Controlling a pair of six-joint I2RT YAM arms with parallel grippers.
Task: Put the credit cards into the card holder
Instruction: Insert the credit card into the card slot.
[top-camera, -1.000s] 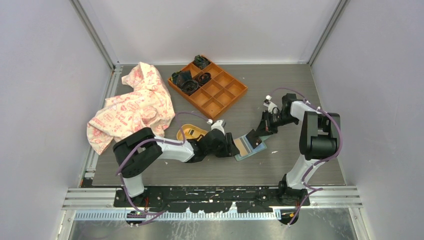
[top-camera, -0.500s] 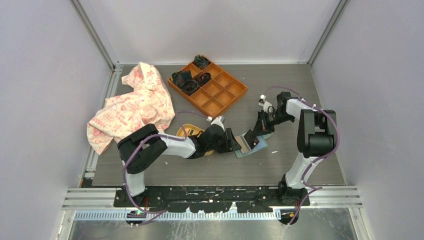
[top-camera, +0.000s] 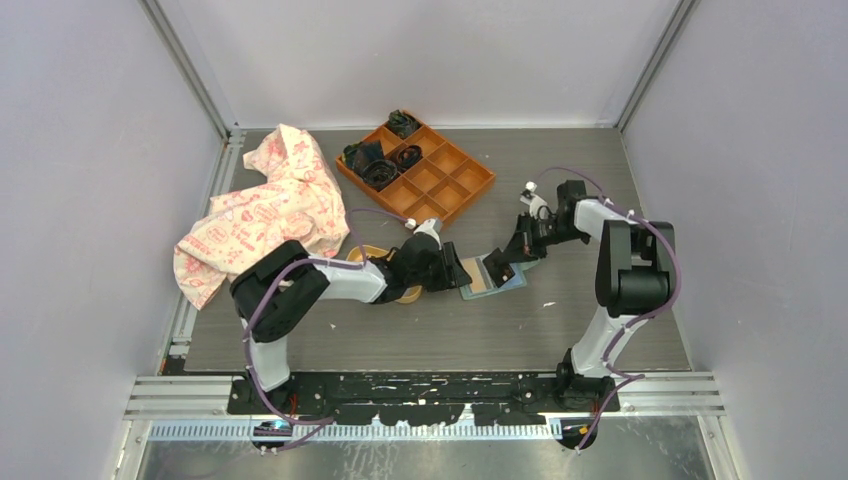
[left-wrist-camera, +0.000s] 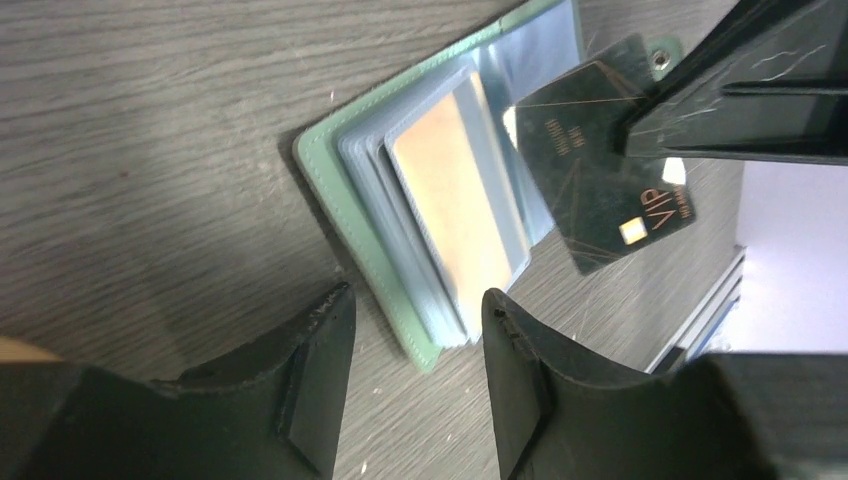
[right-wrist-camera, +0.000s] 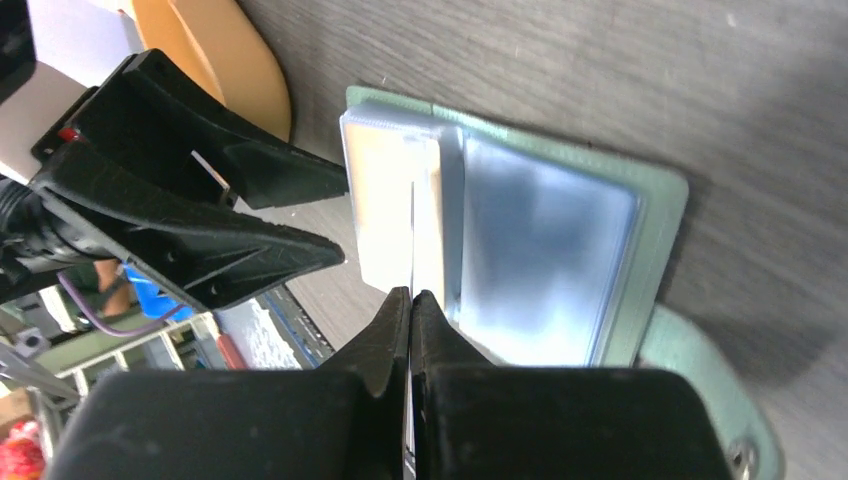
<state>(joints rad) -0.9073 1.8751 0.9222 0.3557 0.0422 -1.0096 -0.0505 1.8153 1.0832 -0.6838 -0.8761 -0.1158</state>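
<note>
The orange tray (top-camera: 448, 160) at the far side holds dark bundles (top-camera: 380, 168) in four cells. The yellow dish (right-wrist-camera: 220, 55) lies under the left arm. The green card holder (left-wrist-camera: 345, 200) lies open mid-table, its clear sleeves fanned. Over them, the right gripper (right-wrist-camera: 411, 296) is clenched on a black card (left-wrist-camera: 600, 180). The left gripper (left-wrist-camera: 418, 310) stands released at the holder's edge. A patterned cloth (top-camera: 265, 210) lies far left on the grey table (top-camera: 600, 330).

Sage-green card holder (left-wrist-camera: 350, 215), blue sleeves; black card (left-wrist-camera: 600, 170), gold print; orange tray (top-camera: 450, 160); cream cloth (top-camera: 265, 215), red pattern.
</note>
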